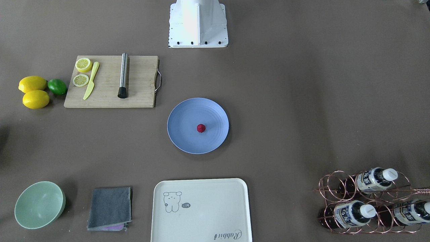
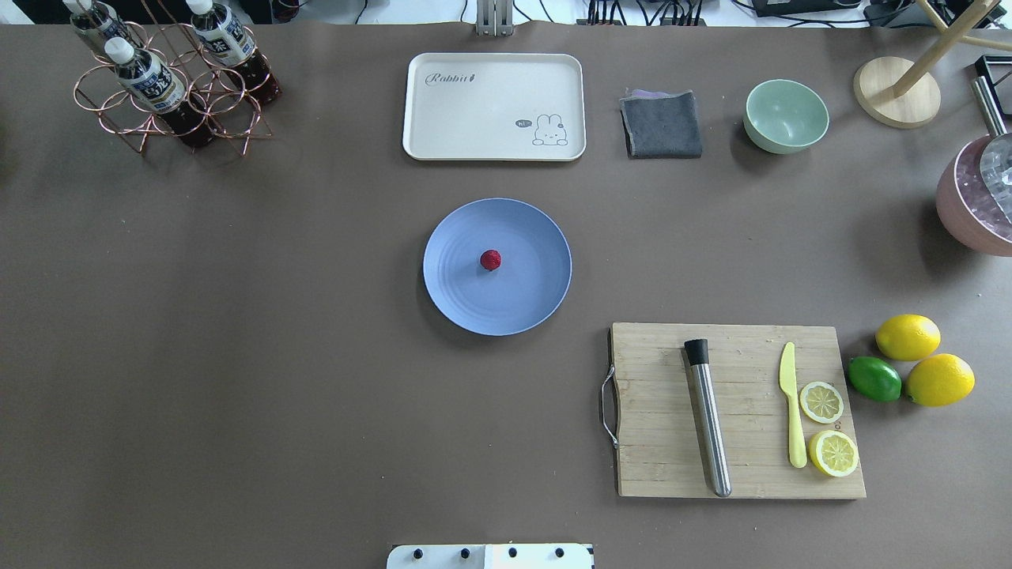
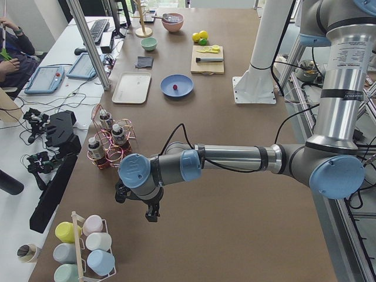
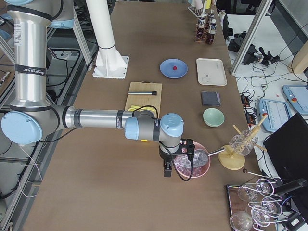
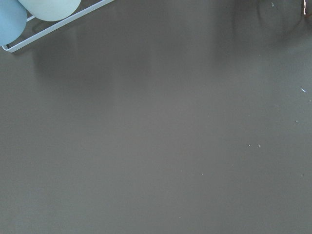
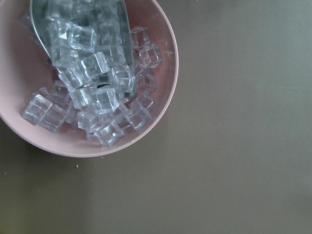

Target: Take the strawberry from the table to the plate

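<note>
The small dark-red strawberry [image 1: 201, 128] [image 2: 490, 259] lies near the middle of the light-blue plate [image 1: 181, 134] [image 2: 458, 292], which rests at the centre of the grey-brown table [image 1: 302, 101]. Neither gripper is near it. My left gripper [image 3: 151, 214] hangs over bare table at the robot's far left end, beside a rack of pastel cups [image 3: 88, 247]. My right gripper [image 4: 167, 171] hangs at the far right end, next to a pink bowl of ice cubes [image 4: 192, 163] [image 6: 97, 73]. Both grippers show only in the side views, and both are open.
A wooden cutting board [image 2: 735, 411] holds a steel muddler [image 2: 708, 419], a yellow knife and lemon slices, with lemons [image 2: 921, 359] and a lime beside it. A white tray [image 2: 494, 107], grey cloth [image 2: 661, 124], mint bowl [image 2: 786, 115] and bottle rack [image 2: 170, 79] line the far edge.
</note>
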